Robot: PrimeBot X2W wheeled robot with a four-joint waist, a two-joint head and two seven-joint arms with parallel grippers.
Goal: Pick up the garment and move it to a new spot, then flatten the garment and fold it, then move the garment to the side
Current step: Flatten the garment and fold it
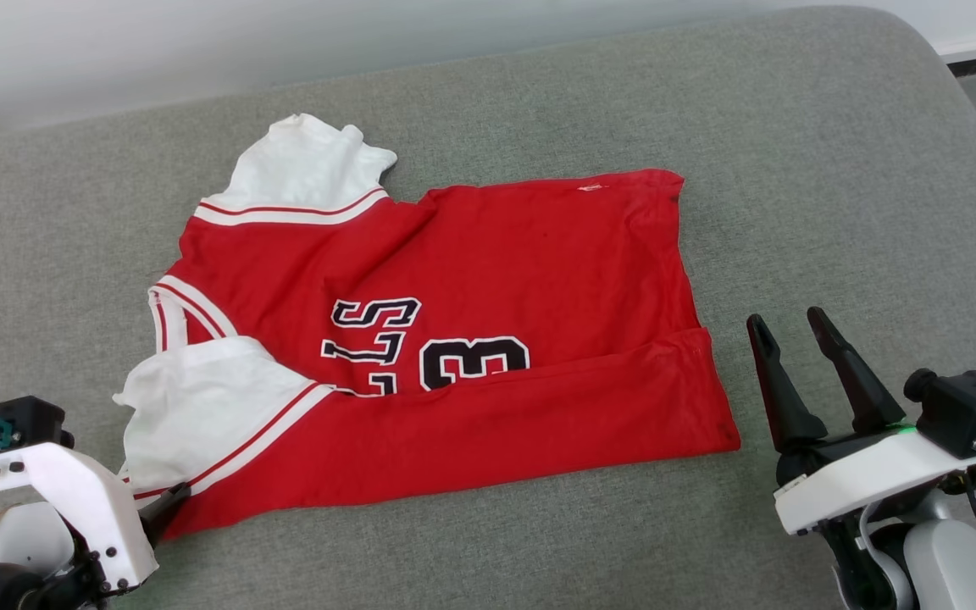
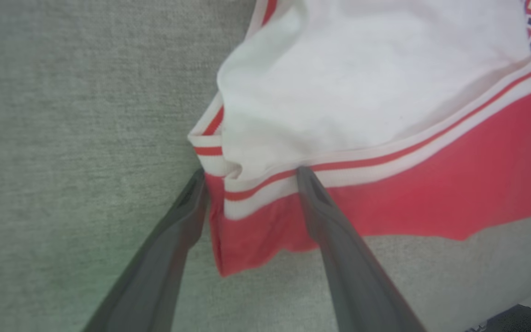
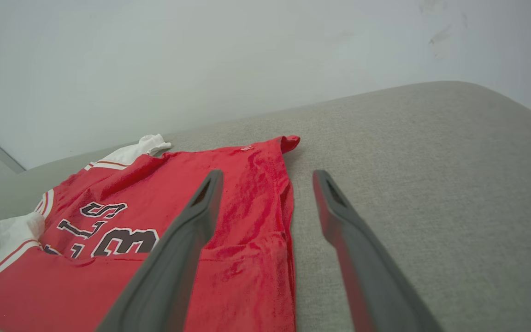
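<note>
2 left fingers (image 2: 339,249) straddle the garment's (image 1: 496,254) corner, right fingers (image 1: 780,381) beside it.

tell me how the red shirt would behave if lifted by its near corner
Probably floppy: the shirt lies creased, its near edge folded over. Lifted where the left end effector straddles its corner, it would likely droop and unfold. It may drag on the textured grey cushion.
</note>
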